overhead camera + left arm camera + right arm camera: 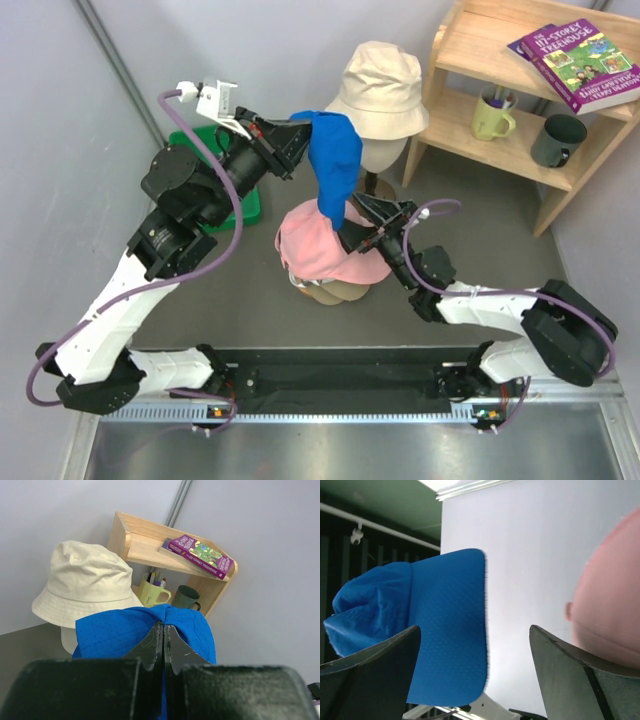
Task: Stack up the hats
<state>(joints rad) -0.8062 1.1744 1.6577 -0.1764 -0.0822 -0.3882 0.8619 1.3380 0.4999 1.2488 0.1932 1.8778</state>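
Two hats at least already lie in a pile near the middle of the grey worktop [200, 320]: a pink fabric baseball cap [315, 245] sits on top, and a strip of tan fabric [330, 292] shows under its near edge. How many hats lie beneath the pink one cannot be told from these views.

A bright blue perforated baseball cap [335, 160] hangs in the air above the far side of that pile. The left tool [164, 632] has its jaws pressed together on the blue cap's fabric and carries it from the upper end, so the cap droops down toward the pink one. Its lower end hangs clear above the pile.

The right tool [362, 222] is spread wide and holds nothing. It hovers just beside the lower part of the blue cap, over the pink cap's right side. In its wrist view the blue brim lies ahead between its fingers and the pink crown bulges at the right.

A cream cloth bucket hat [380, 85] sits apart, on a pale smooth head form [383, 152] behind the pile.

By this showing the task is roughly midway. The blue cap is not yet set down and released, and the bucket hat has not joined the stack.
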